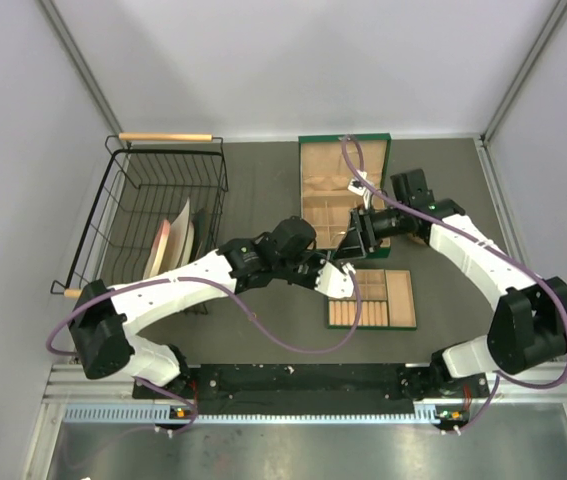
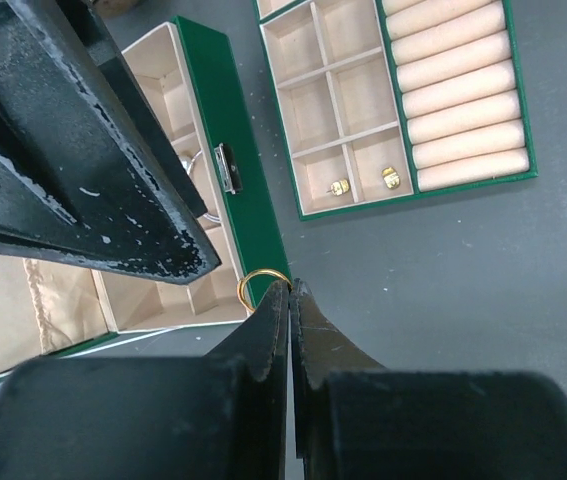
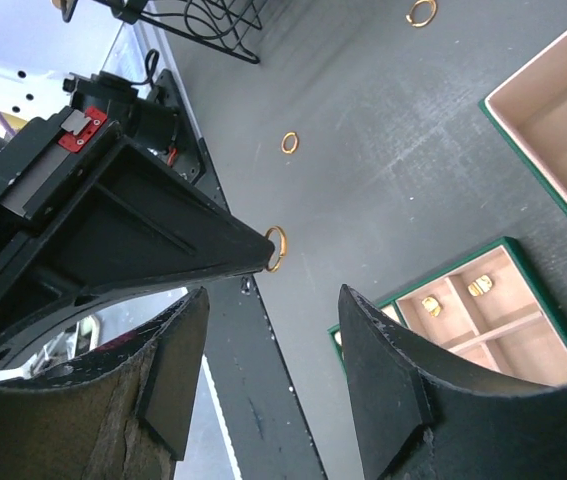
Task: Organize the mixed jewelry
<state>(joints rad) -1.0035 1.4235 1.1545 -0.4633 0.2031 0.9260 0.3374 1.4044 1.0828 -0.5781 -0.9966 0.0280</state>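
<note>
Mixed jewelry [image 2: 391, 178] looks half sorted to me: two studs [image 2: 335, 187] in the tray [image 2: 443, 191], my left fingers [image 2: 270, 335] pinching a ring [image 2: 263, 285], right fingers [image 3: 393, 380] spread, two rings [image 3: 290, 142] loose on the table [image 3: 393, 120] left of the tray.

left hand [image 2: 291, 292]: pinching gold ring [image 2: 254, 274] | studs [image 2: 339, 187]: two, tray [image 2: 313, 110] compartments

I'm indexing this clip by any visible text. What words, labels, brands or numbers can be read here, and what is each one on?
No text can be read in any view.
Red patch on the black housing in the right wrist view: too small to tell if it carries print.
Green box, tan tray, wire basket: no print visible.
</note>
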